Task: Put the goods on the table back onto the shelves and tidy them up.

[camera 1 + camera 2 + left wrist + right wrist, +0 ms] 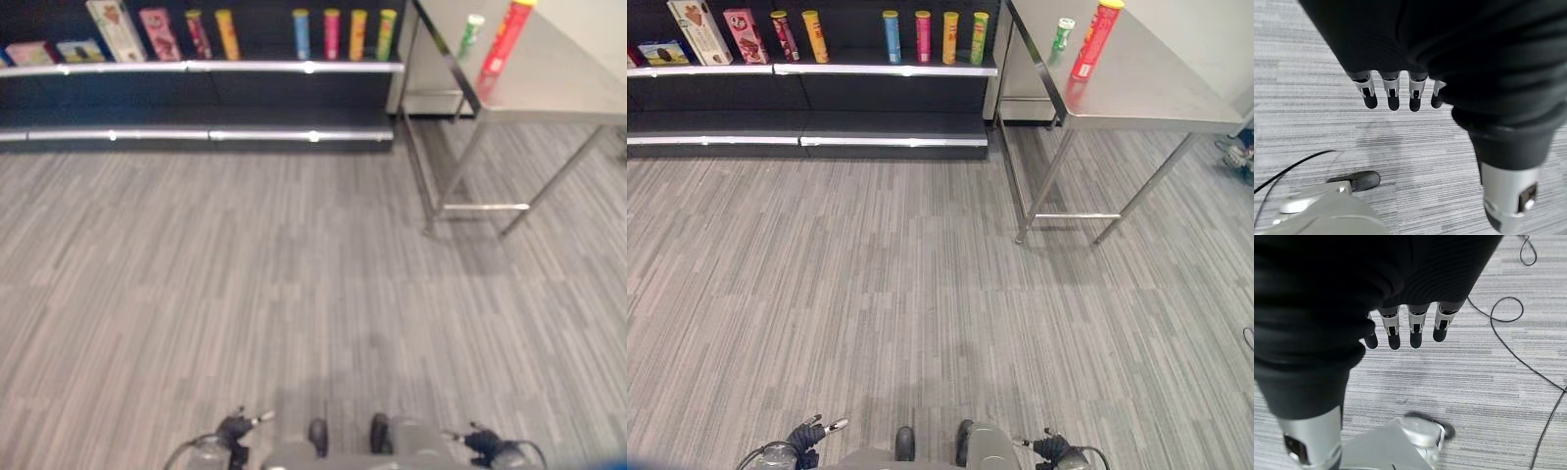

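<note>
A tall red can with a yellow lid (1095,39) and a smaller green and white can (1061,39) stand upright on the steel table (1146,93) at the far right. The dark shelves (823,69) run along the back left and carry several coloured tubes (923,36) and boxes (700,29). My left hand (1393,93) hangs over the carpet with straight fingers and holds nothing. My right hand (1415,330) hangs the same way, open, far from the table and the shelves.
A wide stretch of grey striped carpet (872,294) lies between me and the shelves. The table's slanted legs and low crossbar (1073,215) stand at the right. A lower shelf board (803,140) runs under the stocked one.
</note>
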